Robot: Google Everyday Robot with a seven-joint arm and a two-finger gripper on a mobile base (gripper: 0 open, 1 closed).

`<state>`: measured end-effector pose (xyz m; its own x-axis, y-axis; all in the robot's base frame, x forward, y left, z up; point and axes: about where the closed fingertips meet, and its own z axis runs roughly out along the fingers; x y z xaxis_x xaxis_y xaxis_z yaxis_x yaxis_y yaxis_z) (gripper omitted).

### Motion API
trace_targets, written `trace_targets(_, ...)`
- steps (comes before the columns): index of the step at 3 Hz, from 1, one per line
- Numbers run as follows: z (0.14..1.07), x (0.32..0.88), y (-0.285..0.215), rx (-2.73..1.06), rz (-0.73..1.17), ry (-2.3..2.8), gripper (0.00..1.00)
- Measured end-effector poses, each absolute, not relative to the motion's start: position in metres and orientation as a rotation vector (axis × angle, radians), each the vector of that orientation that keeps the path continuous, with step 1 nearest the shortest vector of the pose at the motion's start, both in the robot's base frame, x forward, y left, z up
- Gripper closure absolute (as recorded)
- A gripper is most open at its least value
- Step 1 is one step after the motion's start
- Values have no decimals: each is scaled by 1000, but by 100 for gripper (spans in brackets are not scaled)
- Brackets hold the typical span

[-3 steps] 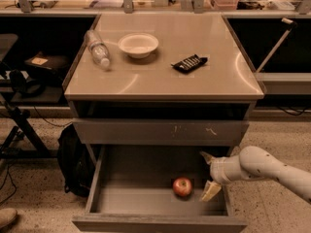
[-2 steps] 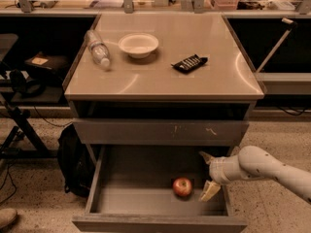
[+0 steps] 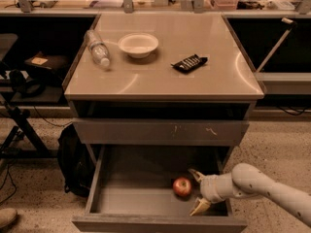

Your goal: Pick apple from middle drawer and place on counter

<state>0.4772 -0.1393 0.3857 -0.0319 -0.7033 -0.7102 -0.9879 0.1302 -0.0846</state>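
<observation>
The small red apple [image 3: 182, 187] lies on the floor of the open middle drawer [image 3: 121, 198], right of its centre. My gripper [image 3: 196, 191] reaches in from the right, low inside the drawer. Its two pale fingers are spread, one fingertip [image 3: 196, 174] behind the apple's right side and one in front of it. The apple sits just left of the gap between them. The fingers are not closed on it. The beige counter [image 3: 160, 76] tops the cabinet above.
On the counter are a white bowl [image 3: 138, 44], a plastic bottle [image 3: 97, 48] lying on its side and a dark snack bar [image 3: 189, 62]. A closed scratched drawer front [image 3: 160, 131] is above the open drawer. A black bag [image 3: 73, 159] stands left of the cabinet.
The gripper has edged slightly left toward the apple. The apple has not moved.
</observation>
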Motion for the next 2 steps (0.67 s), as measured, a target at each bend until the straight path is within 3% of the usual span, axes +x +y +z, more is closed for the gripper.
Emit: trace_targets(2,373,467,-132,-1628,641,1801,0)
